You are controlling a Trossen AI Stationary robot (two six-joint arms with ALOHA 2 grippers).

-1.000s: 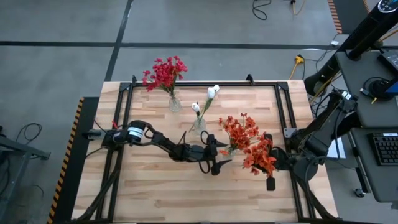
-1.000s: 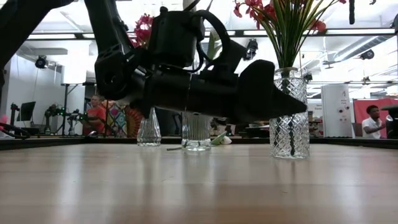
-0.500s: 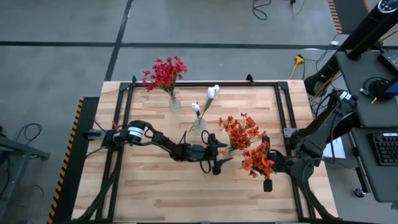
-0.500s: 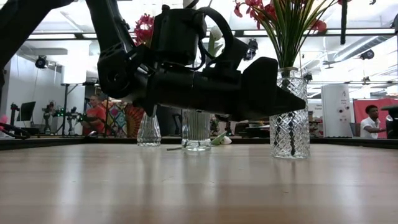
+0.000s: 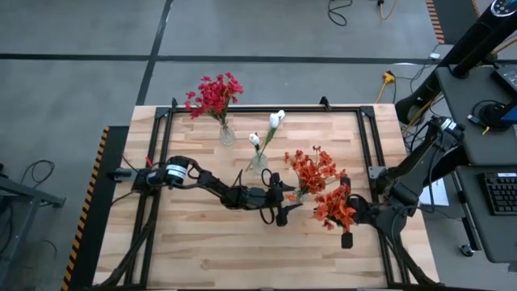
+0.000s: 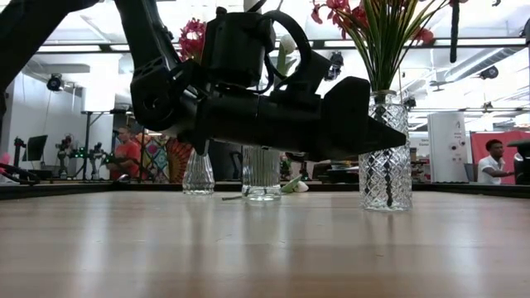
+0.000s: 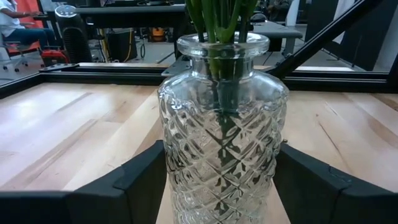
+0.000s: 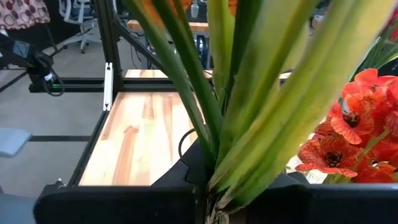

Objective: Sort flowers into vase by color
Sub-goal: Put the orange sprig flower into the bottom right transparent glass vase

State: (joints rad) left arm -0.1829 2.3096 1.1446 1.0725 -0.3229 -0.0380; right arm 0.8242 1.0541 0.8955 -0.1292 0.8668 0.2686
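Note:
A faceted glass vase (image 6: 386, 165) (image 7: 222, 143) holds orange-red flowers (image 5: 311, 168) by their green stalks. My left gripper (image 5: 284, 207) (image 7: 221, 186) reaches in from the table's left, open, with one finger on each side of that vase's body. My right gripper (image 5: 352, 217) is just to the vase's right, shut on another bunch of orange-red flowers (image 5: 334, 207). Crimson-red flowers (image 5: 214, 93) stand in a small vase (image 5: 227, 135). White buds (image 5: 277, 119) stand in a middle vase (image 5: 258, 162). My left gripper has its fingers (image 7: 140, 183) close along both sides of the faceted vase's body, low down and level from the table's left; whether they touch the glass I cannot tell. My right gripper pinches the green stalks (image 8: 227, 155) of the orange-red bunch near their lower ends. Several stalks are held together. The bunch is lifted clear of the table, and its flower heads point up.
A black frame (image 5: 242, 108) runs round the wooden table top. The small vase (image 6: 199, 174) and the middle vase (image 6: 262, 175) stand toward the far edge. Bare wood lies along the near edge (image 5: 242, 259). People sit in the room behind (image 6: 495, 157).
My right gripper has carried its orange-red bunch a little toward the table's left, closer to the faceted vase, and a dark stalk at the top of the low view has moved left and sunk lower. The vase has stayed put.

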